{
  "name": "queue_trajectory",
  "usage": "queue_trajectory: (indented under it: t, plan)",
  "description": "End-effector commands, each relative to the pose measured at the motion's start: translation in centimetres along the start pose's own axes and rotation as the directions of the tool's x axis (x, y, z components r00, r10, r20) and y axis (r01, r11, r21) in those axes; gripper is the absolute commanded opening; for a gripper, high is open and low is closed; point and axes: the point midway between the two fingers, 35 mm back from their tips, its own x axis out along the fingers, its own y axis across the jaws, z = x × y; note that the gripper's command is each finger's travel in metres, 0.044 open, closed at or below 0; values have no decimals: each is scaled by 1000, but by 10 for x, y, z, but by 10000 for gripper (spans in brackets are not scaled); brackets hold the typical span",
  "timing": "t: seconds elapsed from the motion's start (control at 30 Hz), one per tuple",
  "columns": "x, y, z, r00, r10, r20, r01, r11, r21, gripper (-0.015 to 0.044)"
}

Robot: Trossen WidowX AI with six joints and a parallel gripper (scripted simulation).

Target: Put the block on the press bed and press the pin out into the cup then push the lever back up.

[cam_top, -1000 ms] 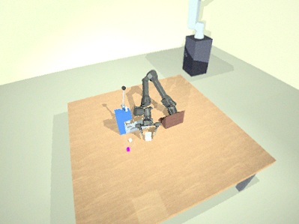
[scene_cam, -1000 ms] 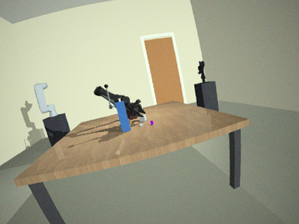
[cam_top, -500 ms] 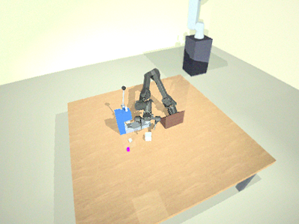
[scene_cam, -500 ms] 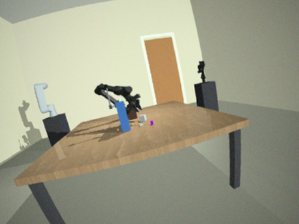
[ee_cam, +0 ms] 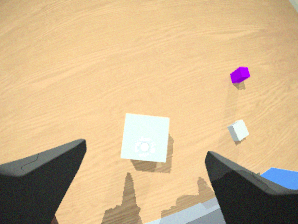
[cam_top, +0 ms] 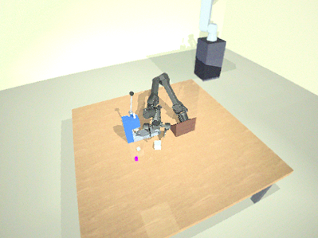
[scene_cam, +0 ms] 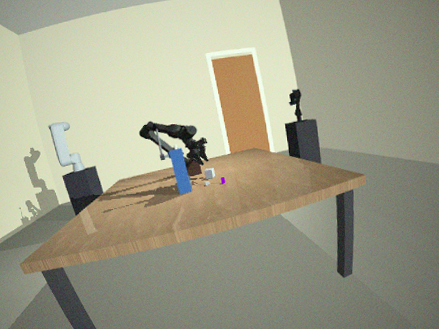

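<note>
White cube-shaped block point(cam_top: 157, 145) point(scene_cam: 210, 173) point(ee_cam: 145, 137): located on the wood-grained surface point(cam_top: 209, 172) point(scene_cam: 149, 215) point(ee_cam: 100, 60), off the press, near the pale grey base point(cam_top: 149, 138) point(ee_cam: 192, 213) of the blue upright press point(cam_top: 129, 127) point(scene_cam: 180, 170) point(ee_cam: 283, 177). A small round feature is seen on its top face, off centre; it is judged to be the pin.

Hand point(cam_top: 156, 135) point(scene_cam: 203, 161) point(ee_cam: 147, 152): fingers spread wide, nothing held; block framed between them in the wrist view.

Step in hand: pick-up of the block, judged early in the task; placing and pressing are not yet done. A straight descent is called for, with the fingers closed on opposite side faces and the pin kept upright for placement beneath the punch. The slim lever with a black knob point(cam_top: 131, 93) stands raised.

Containers: no cup can be made out, so its contents cannot be stated. Whether the dark brown box-like item point(cam_top: 184, 128) point(scene_cam: 195, 168) is hollow cannot be told.
</note>
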Motion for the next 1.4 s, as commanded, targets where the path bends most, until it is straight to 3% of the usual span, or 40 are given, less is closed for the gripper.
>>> queue_trajectory:
  t: [0.0, 0.27, 1.37]
  plan:
    - [3, 0, 9, 991, 23, -132, -22, 1000, 11, 440]
    - [4, 0, 26, 895, -4, -447, 6, 1000, 3, 440]
    - [52, -1, 3, 891, -8, -454, 9, 1000, 2, 440]
